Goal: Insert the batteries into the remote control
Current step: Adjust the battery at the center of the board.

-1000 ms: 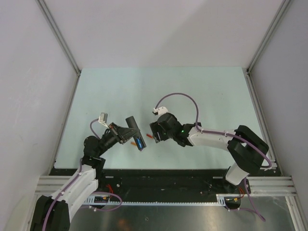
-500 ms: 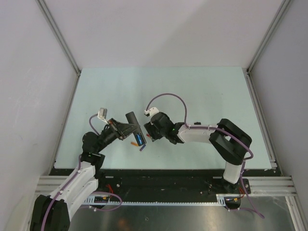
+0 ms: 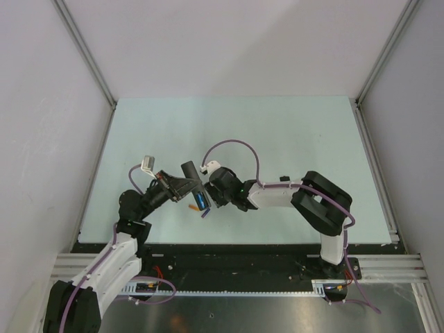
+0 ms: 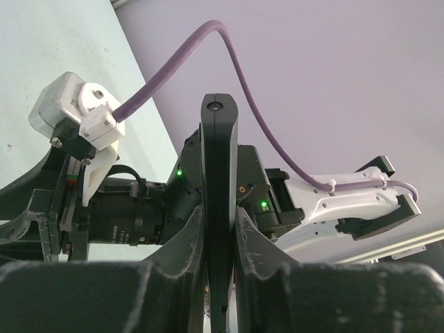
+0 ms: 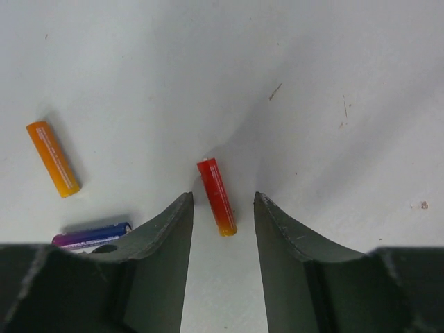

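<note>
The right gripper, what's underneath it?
A red battery lies on the table between the open right gripper's fingers. An orange battery lies aside; a purple-blue one is partly covered by a finger.

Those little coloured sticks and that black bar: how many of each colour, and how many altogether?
Orange cylindrical battery: 1
Red cylindrical battery: 1
Blue-and-purple cylindrical battery: 1
Slim flat black remote control: 1
Total: 4

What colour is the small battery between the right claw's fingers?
The small cylindrical battery is red, shading to orange; right wrist view.
</note>
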Controlling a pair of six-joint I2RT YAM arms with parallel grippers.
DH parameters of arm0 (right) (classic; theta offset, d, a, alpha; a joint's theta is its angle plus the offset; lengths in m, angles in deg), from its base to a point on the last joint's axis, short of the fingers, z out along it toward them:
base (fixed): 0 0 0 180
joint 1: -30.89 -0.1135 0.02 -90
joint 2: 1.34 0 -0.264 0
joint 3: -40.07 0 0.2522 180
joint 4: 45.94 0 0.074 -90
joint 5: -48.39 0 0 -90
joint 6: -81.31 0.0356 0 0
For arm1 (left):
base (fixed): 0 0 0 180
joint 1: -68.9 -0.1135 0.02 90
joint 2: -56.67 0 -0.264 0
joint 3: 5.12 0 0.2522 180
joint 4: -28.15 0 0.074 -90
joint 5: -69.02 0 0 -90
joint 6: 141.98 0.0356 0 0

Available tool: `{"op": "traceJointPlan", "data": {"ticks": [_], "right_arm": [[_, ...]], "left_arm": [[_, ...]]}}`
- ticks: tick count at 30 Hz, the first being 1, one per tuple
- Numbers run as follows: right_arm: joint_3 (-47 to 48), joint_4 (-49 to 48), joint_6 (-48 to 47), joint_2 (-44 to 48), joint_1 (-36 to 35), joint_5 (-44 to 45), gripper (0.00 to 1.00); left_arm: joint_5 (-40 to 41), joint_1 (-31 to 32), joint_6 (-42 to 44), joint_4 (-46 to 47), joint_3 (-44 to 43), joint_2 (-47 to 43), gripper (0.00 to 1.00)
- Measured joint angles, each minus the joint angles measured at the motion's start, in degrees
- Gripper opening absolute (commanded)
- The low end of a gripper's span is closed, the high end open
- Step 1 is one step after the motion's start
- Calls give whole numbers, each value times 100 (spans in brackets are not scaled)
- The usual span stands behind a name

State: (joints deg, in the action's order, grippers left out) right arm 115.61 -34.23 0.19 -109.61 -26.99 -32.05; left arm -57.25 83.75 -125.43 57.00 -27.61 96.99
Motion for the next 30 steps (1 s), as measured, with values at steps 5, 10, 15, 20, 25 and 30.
{"op": "traceJointPlan", "data": {"ticks": [5,10,15,20,25,30], "right_arm": [[168,151,4,-94,-4,109,27],[214,295,79,-94,39,103,4],[286,481,282,-94,197,-26,0],[170,728,555,81,476,-201,0],[-181,1316,879,584,876,-280,0],[-306,1703,1016,798,1010,-107,0]], "left_arm": [[0,0,-2,-2,0,9,0],[0,0,0,-11,-2,9,0],[2,0,0,-31,-2,9,0],[4,0,2,-35,-2,57,0],[13,0,46,-37,-2,195,0],[57,0,103,-39,-2,323,0]]}}
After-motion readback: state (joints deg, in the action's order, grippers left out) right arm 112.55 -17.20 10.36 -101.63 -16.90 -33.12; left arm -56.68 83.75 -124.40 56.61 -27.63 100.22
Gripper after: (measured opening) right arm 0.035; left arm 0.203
